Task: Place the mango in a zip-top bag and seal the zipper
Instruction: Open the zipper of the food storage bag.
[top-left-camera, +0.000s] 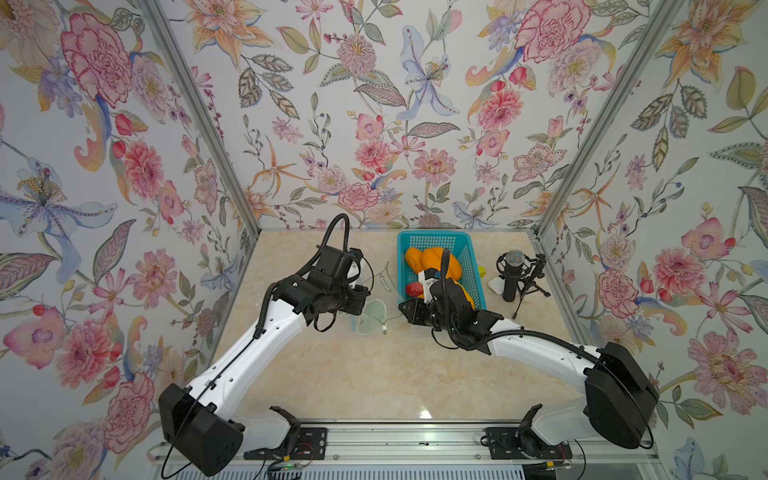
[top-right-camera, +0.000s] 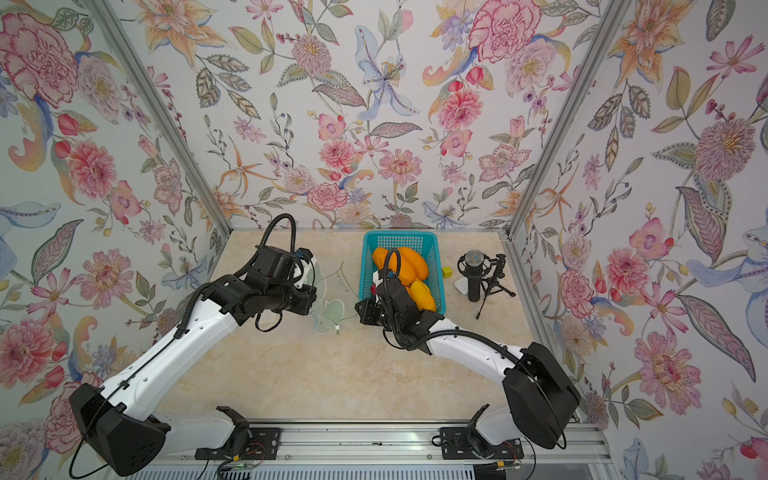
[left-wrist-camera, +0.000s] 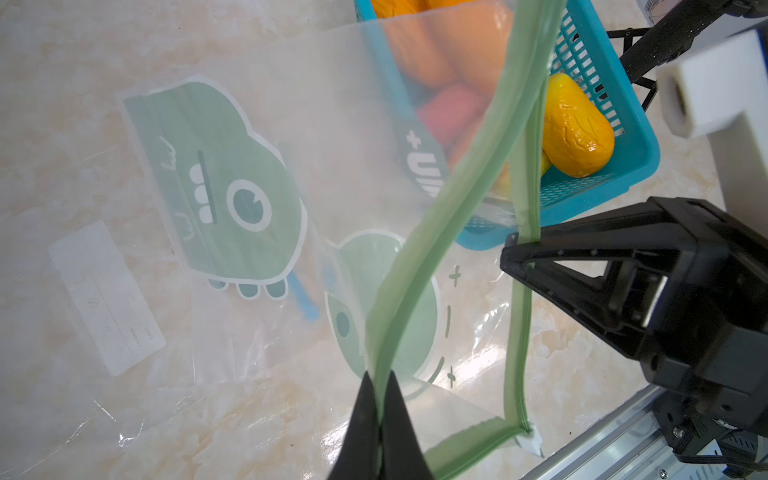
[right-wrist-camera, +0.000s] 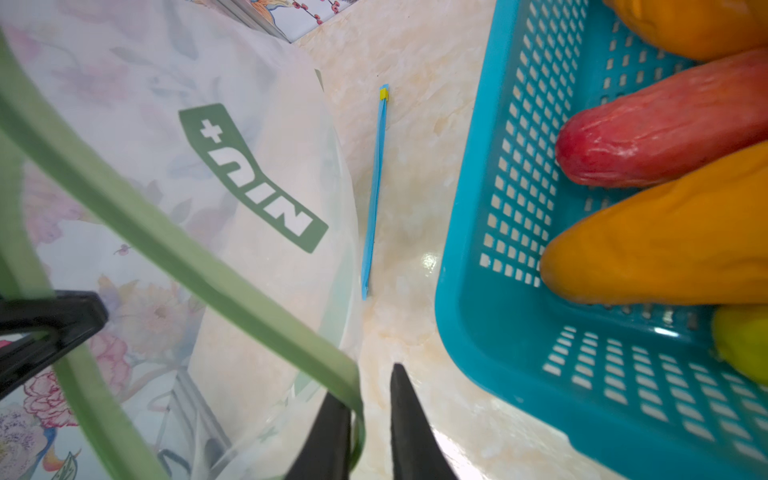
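basket (top-left-camera: 434, 237) holding mangoes (top-left-camera: 424, 259), bag (left-wrist-camera: 332, 104) mouth open

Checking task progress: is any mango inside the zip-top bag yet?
No, the mangoes lie in the teal basket, beside the empty zip-top bag.

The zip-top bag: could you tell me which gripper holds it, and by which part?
The left gripper pinches the zip-top bag by one green zipper strip. The right gripper has parted jaws and grips nothing.
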